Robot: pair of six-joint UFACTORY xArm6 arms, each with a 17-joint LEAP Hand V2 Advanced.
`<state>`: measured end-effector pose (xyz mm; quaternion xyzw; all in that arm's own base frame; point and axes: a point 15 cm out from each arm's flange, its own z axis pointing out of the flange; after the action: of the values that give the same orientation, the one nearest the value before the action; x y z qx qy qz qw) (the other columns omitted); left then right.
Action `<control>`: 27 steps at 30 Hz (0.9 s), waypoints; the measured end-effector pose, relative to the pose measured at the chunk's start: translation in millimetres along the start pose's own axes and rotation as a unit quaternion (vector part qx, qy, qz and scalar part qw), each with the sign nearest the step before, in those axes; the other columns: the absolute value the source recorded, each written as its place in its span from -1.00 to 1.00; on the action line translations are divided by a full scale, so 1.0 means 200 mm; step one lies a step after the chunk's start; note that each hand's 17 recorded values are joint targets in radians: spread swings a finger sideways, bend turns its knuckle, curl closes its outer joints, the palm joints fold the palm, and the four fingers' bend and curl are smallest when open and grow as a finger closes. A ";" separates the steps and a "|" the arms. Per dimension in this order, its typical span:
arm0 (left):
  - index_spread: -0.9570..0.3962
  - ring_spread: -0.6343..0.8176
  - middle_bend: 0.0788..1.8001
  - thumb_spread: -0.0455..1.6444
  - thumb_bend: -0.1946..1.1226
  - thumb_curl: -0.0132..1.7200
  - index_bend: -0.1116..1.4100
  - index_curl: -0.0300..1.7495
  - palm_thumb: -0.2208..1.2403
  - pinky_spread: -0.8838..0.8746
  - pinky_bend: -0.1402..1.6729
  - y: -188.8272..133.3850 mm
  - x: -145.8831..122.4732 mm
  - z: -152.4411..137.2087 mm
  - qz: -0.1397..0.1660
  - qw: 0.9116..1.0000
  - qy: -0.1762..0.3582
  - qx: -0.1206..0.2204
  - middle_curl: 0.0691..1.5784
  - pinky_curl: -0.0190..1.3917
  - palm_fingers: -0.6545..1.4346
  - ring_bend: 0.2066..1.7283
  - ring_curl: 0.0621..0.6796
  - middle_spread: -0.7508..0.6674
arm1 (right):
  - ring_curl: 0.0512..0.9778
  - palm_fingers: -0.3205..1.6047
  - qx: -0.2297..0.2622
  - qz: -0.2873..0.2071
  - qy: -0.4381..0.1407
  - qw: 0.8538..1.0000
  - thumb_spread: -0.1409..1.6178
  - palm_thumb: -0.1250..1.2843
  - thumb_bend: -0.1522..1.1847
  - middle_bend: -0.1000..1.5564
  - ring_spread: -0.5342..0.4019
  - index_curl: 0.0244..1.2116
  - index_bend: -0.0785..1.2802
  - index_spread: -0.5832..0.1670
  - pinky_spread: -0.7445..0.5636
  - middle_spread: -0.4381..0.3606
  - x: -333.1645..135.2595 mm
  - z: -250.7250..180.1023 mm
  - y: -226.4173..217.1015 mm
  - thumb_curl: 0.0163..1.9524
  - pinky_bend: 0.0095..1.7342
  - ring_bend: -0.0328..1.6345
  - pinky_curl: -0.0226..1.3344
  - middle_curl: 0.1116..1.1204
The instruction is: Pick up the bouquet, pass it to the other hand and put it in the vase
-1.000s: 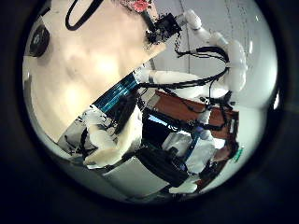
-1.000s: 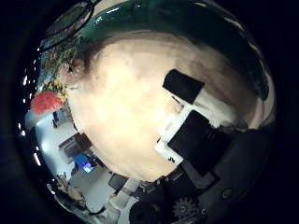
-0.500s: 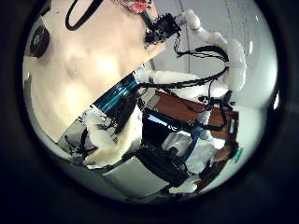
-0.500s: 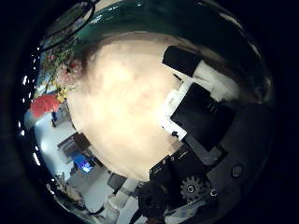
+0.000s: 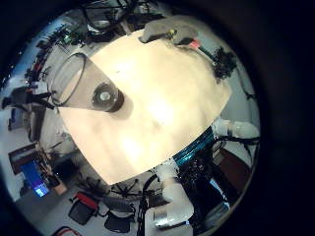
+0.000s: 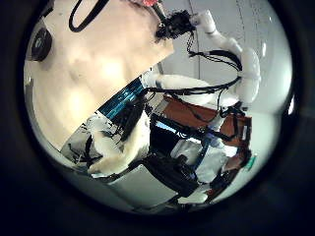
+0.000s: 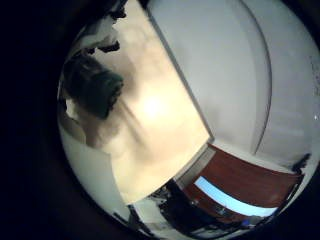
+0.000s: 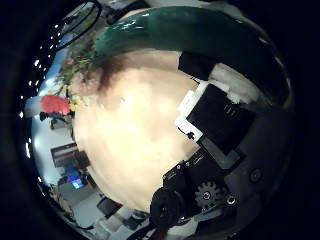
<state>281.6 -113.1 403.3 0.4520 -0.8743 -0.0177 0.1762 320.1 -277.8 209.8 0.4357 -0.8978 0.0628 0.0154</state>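
The bouquet [image 8: 165,30] is held just above the table [image 8: 130,140] and fills much of the right thumb side palm view, stems along one edge and flower heads [image 8: 62,98] at the end. My right hand [image 8: 215,115] holds it, its fingers [image 8: 195,68] closed round the wrapped stems. From the left palm, the bouquet [image 5: 177,37] and right hand [image 5: 222,65] sit at the far table edge. The glass vase [image 5: 94,88] stands upright on the table. My left hand [image 6: 118,147] hangs relaxed above the table, holding nothing.
The dark rounded thing [image 7: 95,85] under my right palm is the bouquet's green wrapped end, held above the table. Bare tabletop [image 5: 157,108] stretches between vase and bouquet. A wooden cabinet [image 6: 202,113] stands beyond the table.
My right hand has gripped the bouquet, which now fills more of its view. Its fingers reach further into the picture. The left hand has stayed put.
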 end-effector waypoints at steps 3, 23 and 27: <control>0.48 0.60 -0.88 0.40 -0.73 -0.62 -0.61 -0.54 -0.22 0.65 -0.46 0.00 0.00 0.00 -0.001 1.000 0.001 0.000 -0.68 -0.74 -0.22 -0.70 -0.55 0.50 | 0.21 0.57 0.018 -0.007 -0.009 1.000 0.18 0.85 -0.71 0.65 -0.29 0.48 0.66 -0.26 -0.18 -0.33 0.01 -0.15 0.04 -0.27 0.72 0.74 -0.34 0.42; 0.45 0.58 -0.87 0.40 -0.74 -0.62 -0.61 -0.53 -0.23 0.65 -0.46 -0.08 -0.01 -0.23 -0.021 0.997 0.025 0.072 -0.68 -0.75 -0.18 -0.70 -0.55 0.45 | 0.28 0.54 0.134 -0.065 -0.339 0.929 0.14 0.83 -0.76 0.74 -0.24 0.37 0.81 -0.05 -0.13 -0.22 -0.31 -1.36 0.14 -0.04 0.65 0.80 -0.16 0.33; 0.45 0.57 -0.87 0.39 -0.74 -0.62 -0.61 -0.53 -0.24 0.64 -0.47 -0.12 0.00 -0.32 -0.029 0.991 0.067 0.110 -0.67 -0.75 -0.16 -0.69 -0.55 0.43 | 0.28 0.54 0.151 -0.083 -0.394 0.903 0.14 0.83 -0.76 0.75 -0.24 0.35 0.82 -0.04 -0.13 -0.22 -0.36 -1.53 0.17 -0.01 0.64 0.80 -0.13 0.32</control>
<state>321.3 -119.8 458.5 0.4937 -0.8439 0.1040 0.1824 330.5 -161.7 504.8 0.4948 -0.7709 0.0192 -0.4007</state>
